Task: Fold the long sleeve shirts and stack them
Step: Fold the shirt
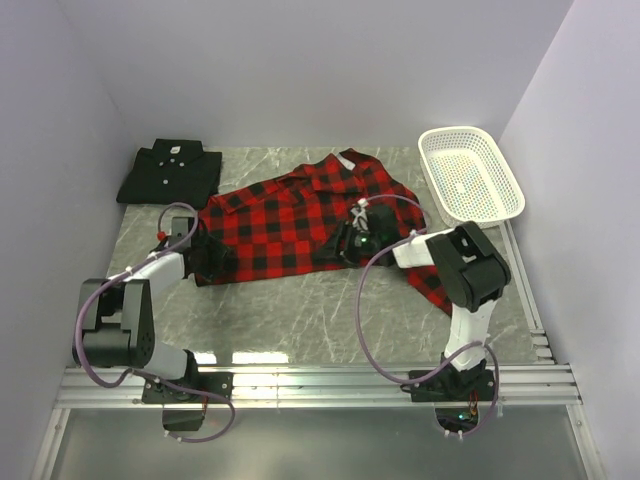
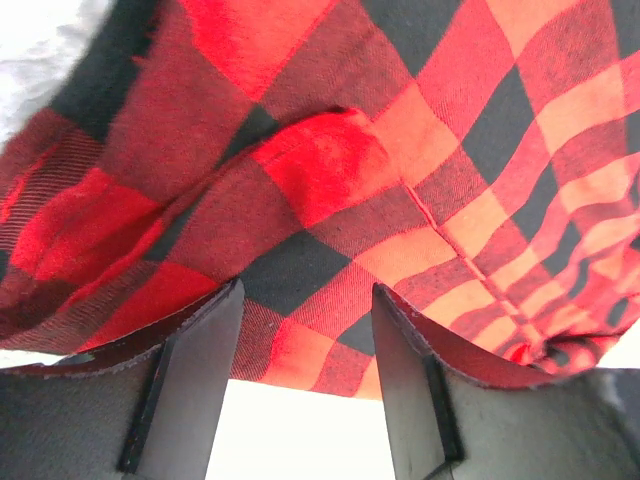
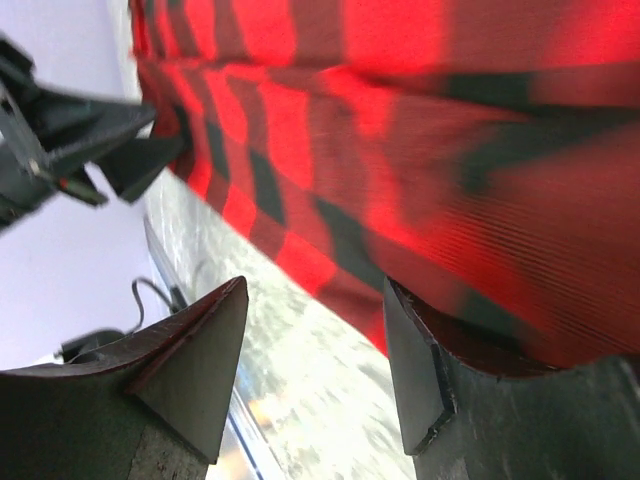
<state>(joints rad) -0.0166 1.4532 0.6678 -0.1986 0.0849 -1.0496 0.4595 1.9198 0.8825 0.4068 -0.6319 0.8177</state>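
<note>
From above, the plaid shirt [image 1: 290, 215] lies spread on the surface [image 1: 300, 310], the black shirt [image 1: 170, 172] folded far left. Left wrist: the left tool [image 2: 305, 300] gapes, plaid at its tips. Right wrist: the right tool [image 3: 315, 300] gapes, plaid draping one finger.

Grey marble tabletop [image 1: 300, 320], plain pale walls [image 1: 300, 70], metal rails [image 1: 320, 385]

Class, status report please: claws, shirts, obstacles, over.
Left claw, right claw open at plaid shirt, unfolded. Black shirt folded, far left. Basket aside, far right.
</note>
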